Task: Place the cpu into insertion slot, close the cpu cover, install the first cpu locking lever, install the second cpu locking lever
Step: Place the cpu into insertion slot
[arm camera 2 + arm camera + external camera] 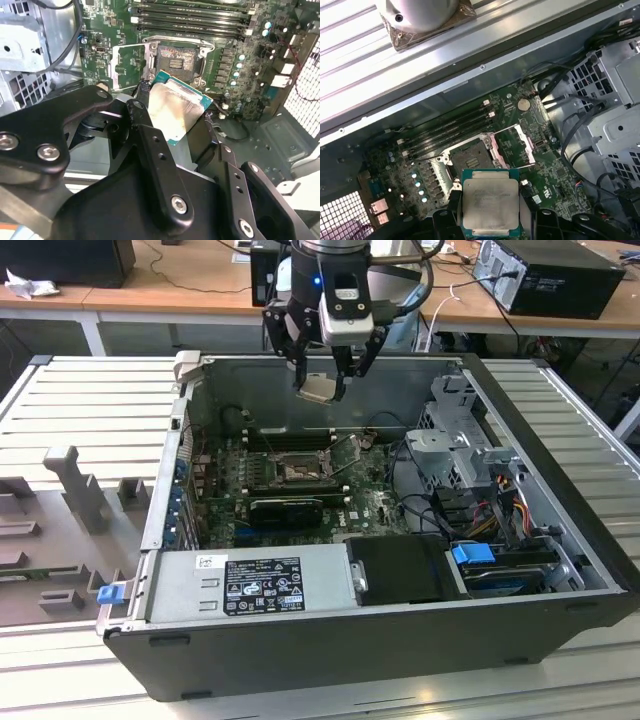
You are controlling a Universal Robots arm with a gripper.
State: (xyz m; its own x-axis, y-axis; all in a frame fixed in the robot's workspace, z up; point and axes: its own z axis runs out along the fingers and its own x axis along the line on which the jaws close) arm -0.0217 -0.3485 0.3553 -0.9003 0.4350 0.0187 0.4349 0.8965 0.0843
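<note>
My gripper (321,386) hangs above the open computer case, shut on the cpu (318,390), a flat square chip with a pale silver face. In the second wrist view the cpu (176,111) (490,202) sits tilted between the black fingers (143,92), well above the board. Below it lies the insertion slot (297,470) (175,62) (470,160), a square socket with a dark rim and nothing in it. The cpu cover (514,145) (131,66) is swung open on its hinge beside the socket.
Long memory slots (290,436) run behind the socket, and a black graphics card (286,510) lies in front of it. A power supply (250,585) fills the case's front. A drive cage (462,445) and cables (440,510) crowd the exterior view's right.
</note>
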